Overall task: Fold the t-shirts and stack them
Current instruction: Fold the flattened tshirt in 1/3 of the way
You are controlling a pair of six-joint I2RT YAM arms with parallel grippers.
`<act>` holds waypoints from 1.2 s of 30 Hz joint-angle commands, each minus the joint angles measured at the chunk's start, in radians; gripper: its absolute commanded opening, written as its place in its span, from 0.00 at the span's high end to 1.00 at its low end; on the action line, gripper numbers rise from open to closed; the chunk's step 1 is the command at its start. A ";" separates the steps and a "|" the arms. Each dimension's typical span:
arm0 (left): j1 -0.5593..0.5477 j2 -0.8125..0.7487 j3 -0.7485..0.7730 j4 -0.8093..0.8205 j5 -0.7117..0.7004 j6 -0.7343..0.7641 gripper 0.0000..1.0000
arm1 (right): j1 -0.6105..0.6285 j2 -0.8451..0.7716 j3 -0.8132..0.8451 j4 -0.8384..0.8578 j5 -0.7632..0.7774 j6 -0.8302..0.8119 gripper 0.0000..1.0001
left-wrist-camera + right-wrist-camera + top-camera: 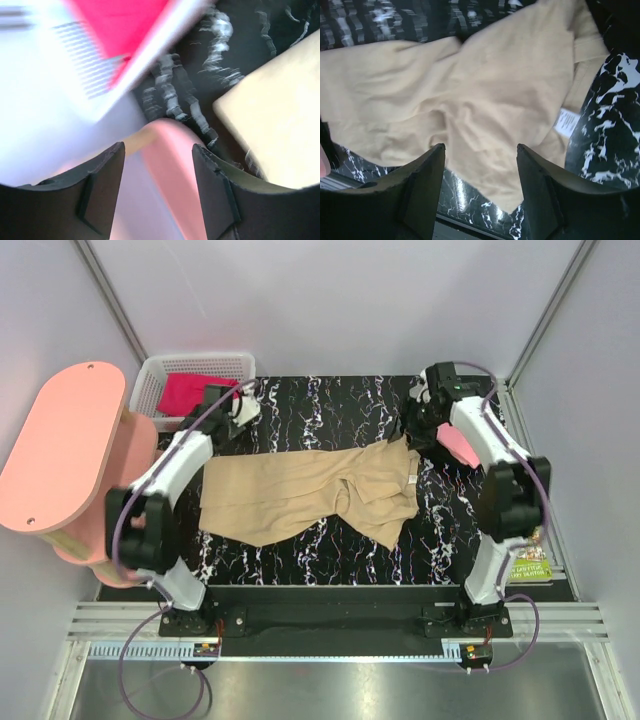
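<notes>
A tan-beige t-shirt (310,495) lies spread and rumpled across the middle of the black marbled table; in the right wrist view (485,95) its white label (567,121) shows. A magenta-red shirt (185,392) lies in the white basket (150,380) at the back left and also shows in the left wrist view (120,25). A pink shirt (458,445) lies under my right forearm. I cannot make out a black shirt. My left gripper (228,400) is open and empty by the basket's right edge. My right gripper (415,420) is open and empty above the tan shirt's far right corner.
A pink oval stool (65,445) stands off the table's left side and fills the gap between the left jaws (170,170). A green book (530,568) lies at the near right edge. Grey walls close in the back and sides. The left wrist view is blurred.
</notes>
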 commanded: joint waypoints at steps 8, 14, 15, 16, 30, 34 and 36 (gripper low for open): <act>-0.174 -0.448 -0.450 -0.212 0.128 -0.137 0.40 | 0.380 -0.593 -0.623 0.043 0.208 0.236 0.37; -0.176 -0.408 -0.542 -0.123 0.116 -0.128 0.40 | 0.390 -0.756 -0.917 0.177 0.202 0.420 0.37; -0.176 -0.380 -0.542 -0.110 0.102 -0.123 0.41 | 0.388 -0.770 -0.925 0.175 0.209 0.432 0.37; -0.174 -0.365 -0.536 -0.082 0.097 -0.116 0.41 | 0.389 -0.771 -0.926 0.178 0.217 0.434 0.36; -0.174 -0.190 -0.421 -0.039 0.070 -0.119 0.43 | 0.389 -0.593 -0.941 0.286 0.213 0.405 0.39; -0.174 -0.259 -0.470 -0.053 0.088 -0.119 0.42 | 0.390 -0.589 -0.965 0.298 0.228 0.407 0.39; -0.174 -0.280 -0.480 -0.056 0.099 -0.120 0.41 | 0.390 -0.571 -0.954 0.309 0.226 0.400 0.43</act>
